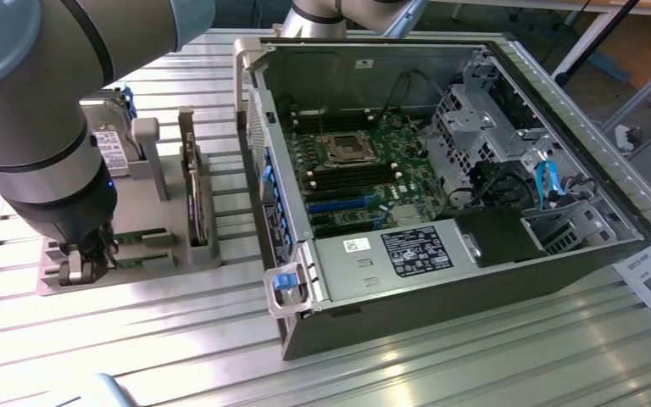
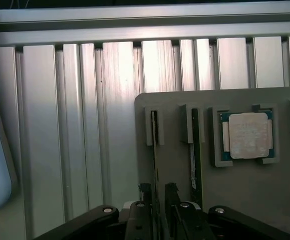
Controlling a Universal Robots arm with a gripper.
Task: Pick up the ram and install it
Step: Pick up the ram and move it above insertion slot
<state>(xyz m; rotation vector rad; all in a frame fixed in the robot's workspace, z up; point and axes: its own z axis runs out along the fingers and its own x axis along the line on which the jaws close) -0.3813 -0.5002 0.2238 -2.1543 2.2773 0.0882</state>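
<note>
Two ram sticks stand on edge in slots of a grey fixture tray [image 2: 244, 200]. In the wrist view one ram stick [image 2: 156, 150] runs straight in between my fingertips [image 2: 145, 196], which sit on either side of it with small gaps. My gripper [image 2: 157, 197] is open. The second ram stick [image 2: 195, 150] stands one slot over. In the exterior view my gripper [image 1: 82, 267] is down at the near end of the tray, over the green ram stick [image 1: 147, 259]. The open computer case [image 1: 552, 246] with its motherboard [image 1: 359, 170] lies to the exterior view's right.
A square silver processor [image 2: 248, 135] sits in its holder beside the ram slots. A hard drive [image 1: 116, 140] and a dark expansion card [image 1: 196, 195] stand upright in the same tray. The case wall [image 1: 260, 153] rises close beside the tray. Everything rests on a ribbed aluminium table [image 1: 439, 373].
</note>
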